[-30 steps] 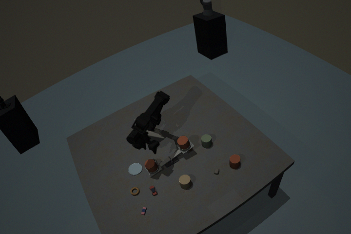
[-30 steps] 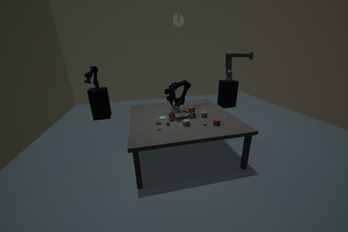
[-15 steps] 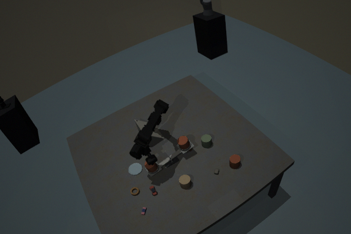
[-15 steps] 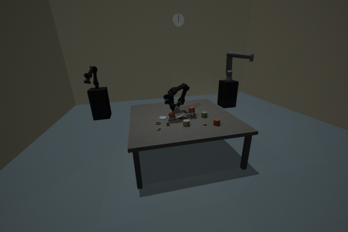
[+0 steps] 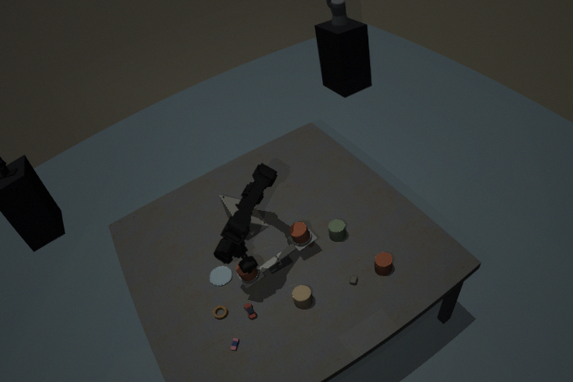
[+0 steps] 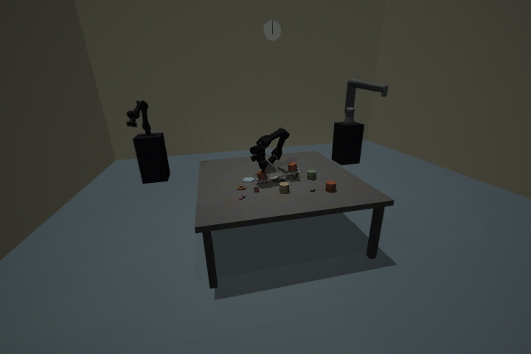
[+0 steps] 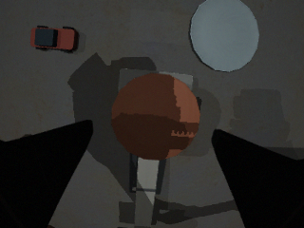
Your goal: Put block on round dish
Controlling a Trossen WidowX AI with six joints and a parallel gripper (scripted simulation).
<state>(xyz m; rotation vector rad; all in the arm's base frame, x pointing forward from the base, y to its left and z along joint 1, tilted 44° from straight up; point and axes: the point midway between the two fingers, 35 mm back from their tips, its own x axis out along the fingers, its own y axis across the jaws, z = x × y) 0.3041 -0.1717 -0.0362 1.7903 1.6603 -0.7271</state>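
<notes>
Top: gripper (image 5: 247, 265) (image 6: 262, 169) (image 7: 154, 131) is over the left cup (image 5: 247, 275) (image 6: 261, 176) (image 7: 156, 116), on the left end of the balance (image 5: 271, 262) (image 6: 273, 178) (image 7: 148, 173). Right cup (image 5: 299, 232) (image 6: 292, 166) stands on the other end. Round dish (image 5: 220, 275) (image 6: 248, 179) (image 7: 224, 35) lies just left of the left cup. Nearer: orange ring (image 5: 214, 312) (image 6: 241, 189), red toy car (image 5: 250, 310) (image 6: 256, 189) (image 7: 54, 38), small pink-and-blue piece (image 5: 234, 344) (image 6: 242, 197); its markings are too small to read. Tan cylinder (image 5: 302, 297) (image 6: 284, 187) sits near the middle, green cylinder (image 5: 337, 230) (image 6: 311, 175) right of the right cup, red-orange cylinder (image 5: 383, 263) (image 6: 330, 186) further right, small grey-brown lump (image 5: 353, 279) (image 6: 312, 189) left of that one.

Exterior: arm reaches down to the left cup. Balance is tilted, right end higher. Wall clock (image 6: 268, 31) shows a dark vertical line on a pale face. Both cups on their ends; block is out of sight, can't tell which cup covers it.

Wrist: fingers wide apart, nothing clamped. Left cup's top shows between them, visible gap each side. Dish shows a plain pale face.
</notes>
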